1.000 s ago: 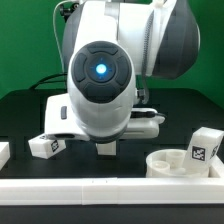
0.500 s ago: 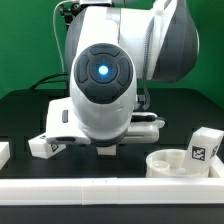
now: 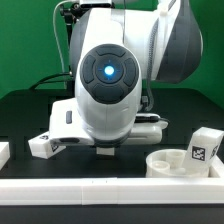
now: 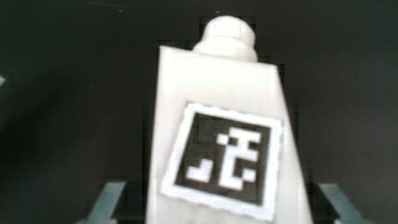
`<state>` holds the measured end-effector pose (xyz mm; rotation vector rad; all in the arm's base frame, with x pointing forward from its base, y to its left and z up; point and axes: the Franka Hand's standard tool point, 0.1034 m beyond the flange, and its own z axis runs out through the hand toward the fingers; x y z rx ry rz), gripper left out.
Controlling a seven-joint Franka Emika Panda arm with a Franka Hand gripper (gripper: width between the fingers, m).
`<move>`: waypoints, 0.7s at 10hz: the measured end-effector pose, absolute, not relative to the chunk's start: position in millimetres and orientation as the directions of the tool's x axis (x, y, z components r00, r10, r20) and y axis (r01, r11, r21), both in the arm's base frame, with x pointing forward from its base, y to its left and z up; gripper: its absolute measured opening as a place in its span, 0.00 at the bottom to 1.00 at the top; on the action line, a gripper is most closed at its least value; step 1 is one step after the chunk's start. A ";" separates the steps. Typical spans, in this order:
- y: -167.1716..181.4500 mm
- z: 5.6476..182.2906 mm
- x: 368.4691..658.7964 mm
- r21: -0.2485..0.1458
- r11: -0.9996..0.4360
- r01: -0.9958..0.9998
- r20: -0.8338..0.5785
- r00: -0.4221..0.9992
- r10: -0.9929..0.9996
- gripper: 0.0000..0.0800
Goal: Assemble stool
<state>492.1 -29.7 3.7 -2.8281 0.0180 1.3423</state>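
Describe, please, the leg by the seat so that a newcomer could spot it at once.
Find the round seat at the exterior view's right, behind the front rail. The leg stands at its right rim, a white block showing a black-and-white tag. Unlike the other leg, low beside the arm, it stands well clear.

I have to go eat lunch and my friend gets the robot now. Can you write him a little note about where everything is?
Pincer: its fingers sit on either side of a tagged leg; can't tell if it's gripping.
Things: another leg lies toward the exterior view's left. The round seat is at its right, with a third leg upright in it.
Done: one leg fitted in the seat.
Left: fit the other legs to the seat.
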 end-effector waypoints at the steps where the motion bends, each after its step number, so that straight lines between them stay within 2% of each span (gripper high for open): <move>1: -30.4 4.0 492.9 -0.007 -1.000 -0.014 -0.773 0.634 -0.004 0.40; 3: -28.1 16.6 504.2 -0.010 -1.000 -0.005 -0.754 0.657 0.004 0.40; 5: -12.7 43.4 519.2 0.000 -1.000 0.003 -0.723 0.690 0.002 0.40; 7: 4.5 59.9 527.2 0.057 -0.998 -0.038 -0.701 0.710 -0.068 0.40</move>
